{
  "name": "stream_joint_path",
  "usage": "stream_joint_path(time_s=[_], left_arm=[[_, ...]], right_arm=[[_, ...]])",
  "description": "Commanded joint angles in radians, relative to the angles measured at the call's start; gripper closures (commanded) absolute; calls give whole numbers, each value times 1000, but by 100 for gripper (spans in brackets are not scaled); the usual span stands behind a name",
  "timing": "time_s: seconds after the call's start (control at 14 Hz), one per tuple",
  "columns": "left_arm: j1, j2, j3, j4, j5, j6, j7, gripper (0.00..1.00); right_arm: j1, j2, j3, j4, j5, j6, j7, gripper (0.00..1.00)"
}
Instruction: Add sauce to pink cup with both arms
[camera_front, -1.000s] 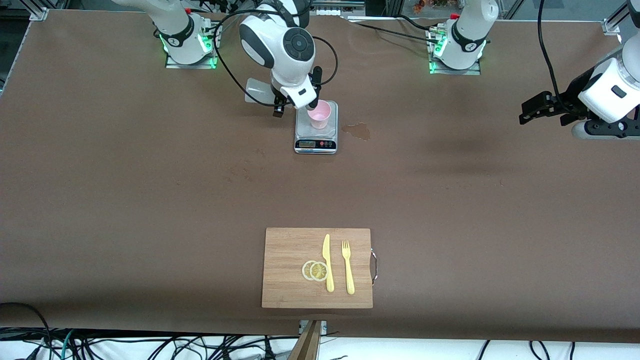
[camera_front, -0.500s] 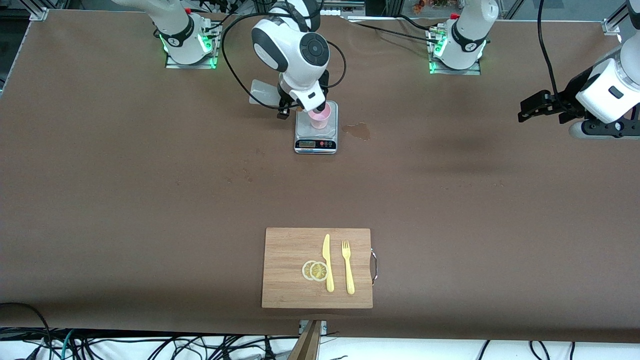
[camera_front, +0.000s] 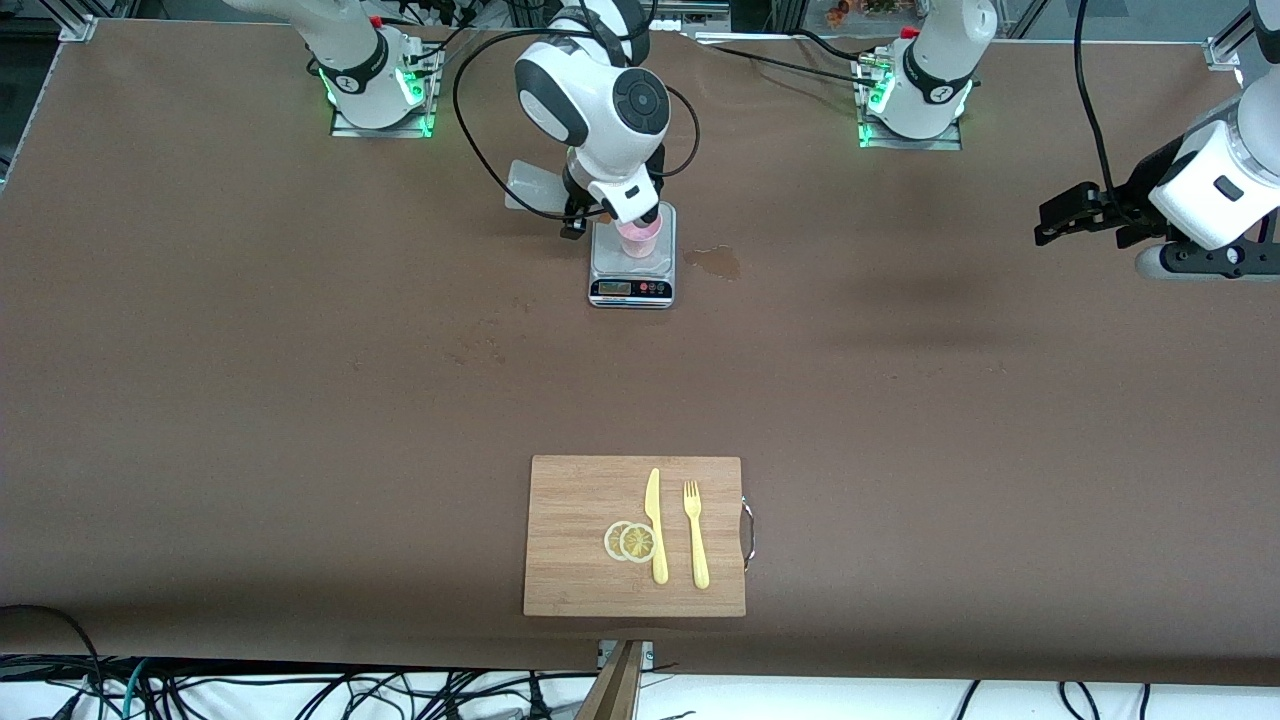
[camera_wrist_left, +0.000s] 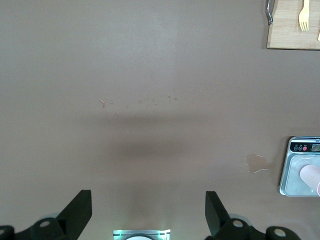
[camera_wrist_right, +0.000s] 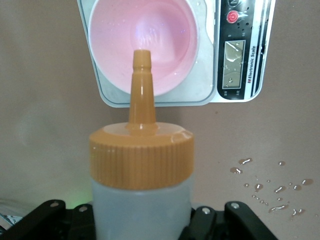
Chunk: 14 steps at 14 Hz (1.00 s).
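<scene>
Right gripper (camera_front: 575, 215) clamps the sauce bottle (camera_wrist_right: 141, 190), orange nozzle (camera_wrist_right: 141, 85) aimed over the pink cup (camera_front: 640, 238) on the kitchen scale (camera_front: 632, 270); tip looks just above the rim. Left gripper (camera_front: 1062, 222) waits, jaws wide, over bare table near its own end.

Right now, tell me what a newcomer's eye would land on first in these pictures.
The right claw, shut on a translucent whitish squeeze bottle with an orange cap, aims its nozzle over the small pale pink plastic cup on the grey kitchen scale. The left claw waits open over the left arm's end of the table.
</scene>
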Motion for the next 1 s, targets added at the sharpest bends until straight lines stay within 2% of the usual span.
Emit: stream_joint_path(time_s=[0.0,0.14,0.36,0.64,0.93], left_arm=[[7,18,-7,35,-14,-27,-8,0],[7,18,-7,35,-14,-28,-8,0],[7,18,-6,35,-14,-36,-8,0],[7,18,-6,35,-14,-36,-6,0],[9,18,-4,36,-14,-36,-6,0]], right_arm=[[-3,-7,2,28,-12,-30,0,94],[-7,-21,2,27,-12,-30,-3,94],[-66,-65,3,25,3,-40,-60,94],[-161,-150,2,22,123,-39,-162,94],[-351,-248,3,11,287,-45,-395,94]])
